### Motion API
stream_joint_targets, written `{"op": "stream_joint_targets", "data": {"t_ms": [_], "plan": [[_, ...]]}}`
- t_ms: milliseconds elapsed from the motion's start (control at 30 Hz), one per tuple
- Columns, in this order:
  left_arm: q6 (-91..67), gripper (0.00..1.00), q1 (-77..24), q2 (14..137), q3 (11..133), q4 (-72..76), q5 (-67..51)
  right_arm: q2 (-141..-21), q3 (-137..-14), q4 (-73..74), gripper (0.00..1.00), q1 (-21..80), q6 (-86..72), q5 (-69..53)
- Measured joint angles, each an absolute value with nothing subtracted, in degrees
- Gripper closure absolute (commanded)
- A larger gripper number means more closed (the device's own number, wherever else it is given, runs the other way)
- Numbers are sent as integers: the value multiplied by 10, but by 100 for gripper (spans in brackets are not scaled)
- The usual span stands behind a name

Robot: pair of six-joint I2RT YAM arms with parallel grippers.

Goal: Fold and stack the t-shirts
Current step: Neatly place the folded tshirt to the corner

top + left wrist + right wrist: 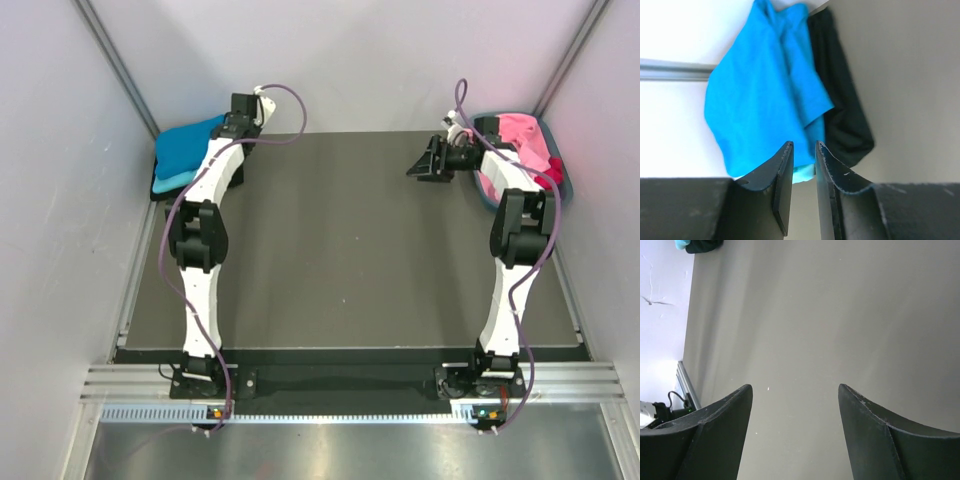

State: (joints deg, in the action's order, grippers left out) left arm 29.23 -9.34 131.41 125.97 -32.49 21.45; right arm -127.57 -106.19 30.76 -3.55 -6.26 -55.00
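The left arm reaches to the far-left corner, its left gripper (pixel 804 145) only narrowly parted and empty, above a bright blue cloth t-shirt (pixel 760 100) lying on a turquoise t-shirt (pixel 802 174). The right arm bends far right, its right gripper (pixel 795 386) spread wide and empty over the dark grey table (pixel 340 250). Just beside it, a grey-blue oval tub (pixel 560 158) holds pink t-shirts (pixel 520 140) and a crimson t-shirt (pixel 548 175).

Overhead view: bright, even, diffuse light from above. Table (pixel 350 260) matte, glare-free. Soft short shadows beside both arms. Dull sheen on metal sill (pixel 350 455) at near edge.
Left wrist view: white wall (pixel 670 125) blown out at left. Left gripper's fingers (pixel 782 185) slightly soft. Blue t-shirt (pixel 760 100) mildly blurred.
Right wrist view: faint shadow bands across table. Right gripper's fingers (pixel 715 435) dark, detail lost.
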Motion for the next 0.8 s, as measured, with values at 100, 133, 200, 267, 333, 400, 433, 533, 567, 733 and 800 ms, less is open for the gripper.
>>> {"op": "stream_joint_targets", "data": {"t_ms": [100, 133, 200, 267, 333, 400, 433, 533, 567, 733, 800], "plan": [[298, 70, -86, 1314, 1260, -325, 222, -1279, -1062, 308, 30, -36, -63, -551], [300, 70, -84, 1314, 1260, -324, 224, -1279, -1062, 308, 30, -36, -63, -551], [302, 69, -82, 1314, 1260, -324, 225, -1280, -1062, 308, 30, -36, -63, -552], [302, 69, -81, 1315, 1260, -324, 226, -1280, -1062, 308, 30, -36, -63, -552], [302, 68, -79, 1317, 1260, -324, 227, -1280, -1062, 307, 30, -36, -63, -552], [302, 68, -79, 1318, 1260, -324, 228, -1280, -1062, 307, 30, -36, -63, -552], [302, 68, -79, 1319, 1260, -324, 229, -1280, -1062, 306, 30, -36, -63, -552], [302, 68, -79, 1321, 1260, -324, 232, -1280, -1062, 303, 30, -36, -63, -551], [302, 69, -78, 1322, 1260, -324, 233, -1280, -1062, 301, 30, -36, -64, -551], [305, 69, -75, 1329, 1255, -324, 235, -1280, -1062, 297, 30, -36, -67, -551], [308, 69, -74, 1331, 1251, -324, 237, -1281, -1062, 296, 30, -36, -67, -551]]}}
